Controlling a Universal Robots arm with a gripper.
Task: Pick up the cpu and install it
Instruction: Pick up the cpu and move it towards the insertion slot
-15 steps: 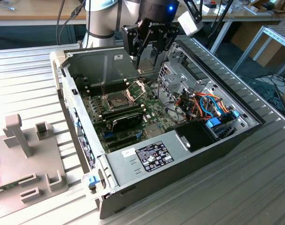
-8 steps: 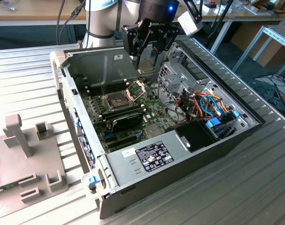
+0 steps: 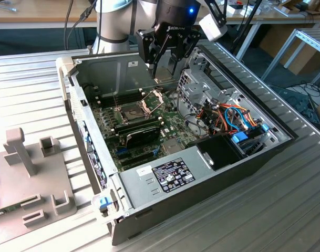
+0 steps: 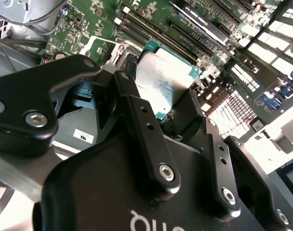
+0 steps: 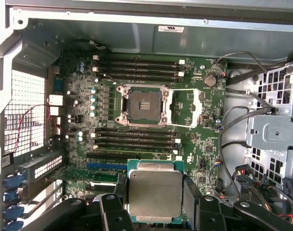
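Pincer (image 3: 166, 63), upper centre of the exterior view, clamps the cpu (image 5: 155, 196) by opposite edges; light, stiff, probably fragile underneath, so edge grip looks right.

**Bare metal, green board, black gripper**

The cpu (image 5: 155, 196) has a dull, brushed silver-grey metal top with a green rim. The gripper (image 3: 165, 69) is black with a slight sheen and set with bright steel screws. Its fingers (image 5: 190, 195) look matt black. The motherboard (image 5: 197, 122) is matt green, and its socket (image 5: 142, 103) is framed in shiny bare metal. The case (image 5: 136, 41) is smooth grey sheet metal, perforated in places. The counter (image 3: 286, 210) is ribbed, satin aluminium. On it, a fixture (image 3: 28, 173) looks like matt grey plastic.
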